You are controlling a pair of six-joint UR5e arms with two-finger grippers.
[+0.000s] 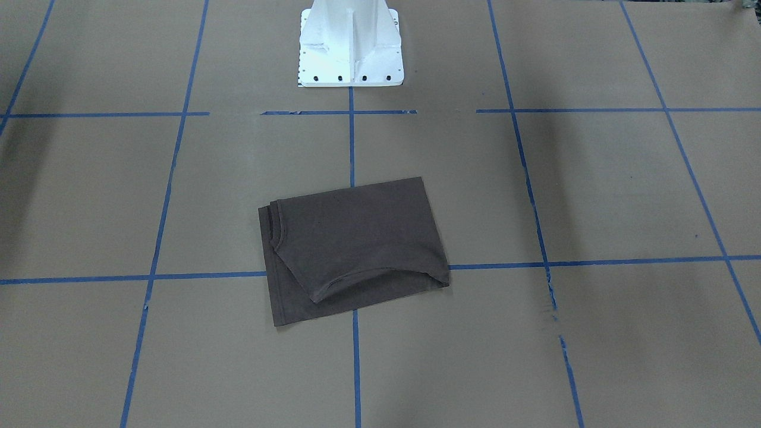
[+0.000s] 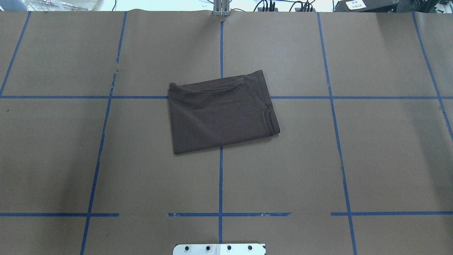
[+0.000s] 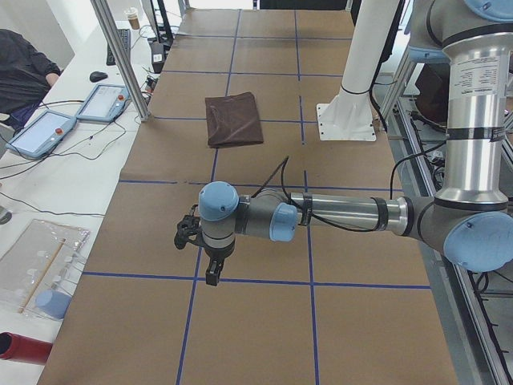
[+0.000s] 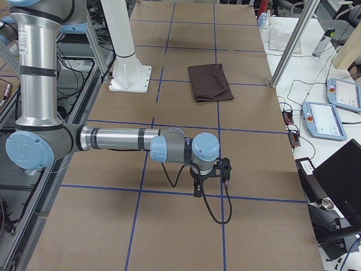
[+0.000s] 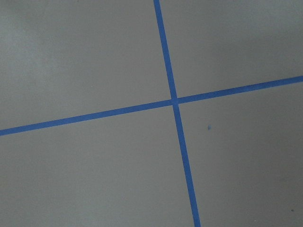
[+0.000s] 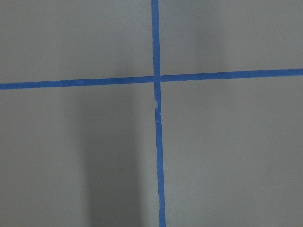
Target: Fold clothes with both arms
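Note:
The dark brown-grey T-shirt (image 1: 357, 246) lies folded into a flat rectangle at the table's middle, collar edge at one side. It also shows in the overhead view (image 2: 221, 113) and in both side views (image 3: 233, 119) (image 4: 210, 82). Neither arm touches it. My left gripper (image 3: 212, 277) hangs over bare paper far from the shirt, towards the table's left end. My right gripper (image 4: 197, 191) hangs likewise towards the right end. I cannot tell whether either is open or shut. Both wrist views show only paper and tape.
Brown paper with a blue tape grid (image 2: 221, 184) covers the table. The white pedestal base (image 1: 351, 44) stands at the robot's edge. Teach pendants (image 3: 40, 132) and a metal post (image 3: 120, 56) stand past the far edge. A person (image 3: 20, 68) sits there.

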